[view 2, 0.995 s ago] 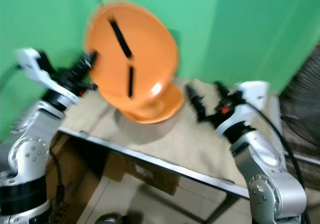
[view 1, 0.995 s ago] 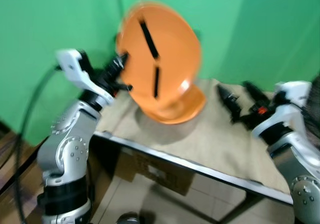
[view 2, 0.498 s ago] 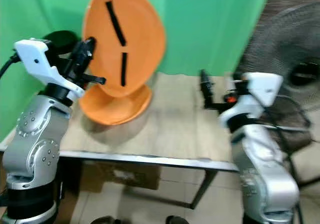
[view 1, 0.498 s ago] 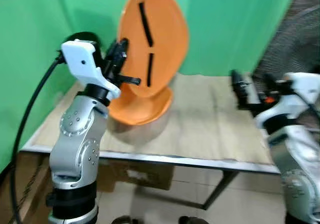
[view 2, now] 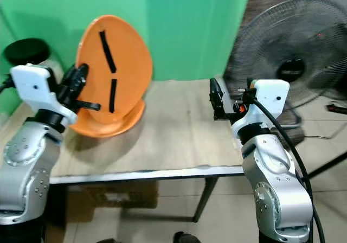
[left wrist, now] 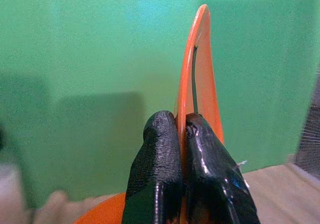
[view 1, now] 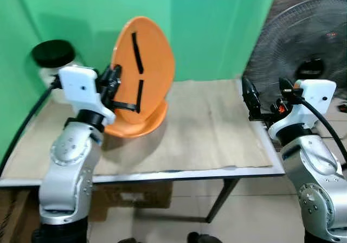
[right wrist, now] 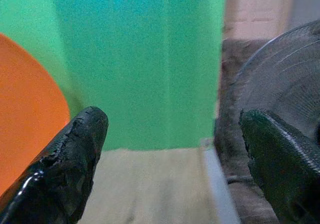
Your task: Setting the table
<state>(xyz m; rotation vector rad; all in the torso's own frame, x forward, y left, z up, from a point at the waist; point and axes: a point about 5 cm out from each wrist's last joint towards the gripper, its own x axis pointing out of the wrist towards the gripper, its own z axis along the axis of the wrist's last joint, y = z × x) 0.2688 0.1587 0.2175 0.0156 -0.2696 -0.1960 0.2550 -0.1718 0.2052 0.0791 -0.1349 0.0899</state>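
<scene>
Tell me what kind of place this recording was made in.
Probably a staged test area, not a lived-in dining room: plain green backdrop, a metal-framed table under a cloth, and a standing fan beside it.

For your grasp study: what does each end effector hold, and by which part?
Left end effector pinches the upright orange plate by its rim. Right end effector holds nothing.

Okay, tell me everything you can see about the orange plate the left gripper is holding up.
The orange plate is round, glossy, plastic-looking, with two black strips across its face. It stands nearly on edge, tilted back toward the green wall, above a second orange plate lying on the cloth-covered table. The left gripper is shut on its rim, one finger on each side. Whether the two plates touch is unclear.
</scene>
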